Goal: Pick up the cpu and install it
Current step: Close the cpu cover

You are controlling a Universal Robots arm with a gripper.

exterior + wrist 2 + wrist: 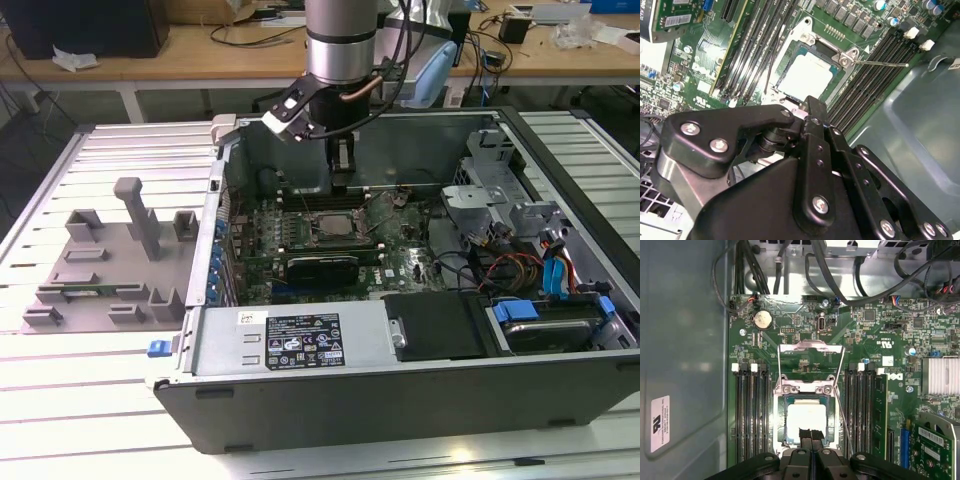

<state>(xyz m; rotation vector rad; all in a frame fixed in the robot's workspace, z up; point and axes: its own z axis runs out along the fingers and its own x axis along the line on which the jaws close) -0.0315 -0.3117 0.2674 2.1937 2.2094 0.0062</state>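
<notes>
Gripper (810, 433) jaws look pinched together, empty, tips above cpu (807, 416) edge; cpu lies flat in open socket (805, 388); keep it square, avoid side load.

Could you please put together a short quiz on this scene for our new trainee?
1. True or false: the cpu lies flat in the socket.
2. The socket's retention frame is: A) closed over the cpu; B) swung open; C) lying outside the case.
3. Fill in: the tool, poised at the cpu's edge, has its fingers ____.
Key: 1 true; 2 B; 3 shut.
</notes>
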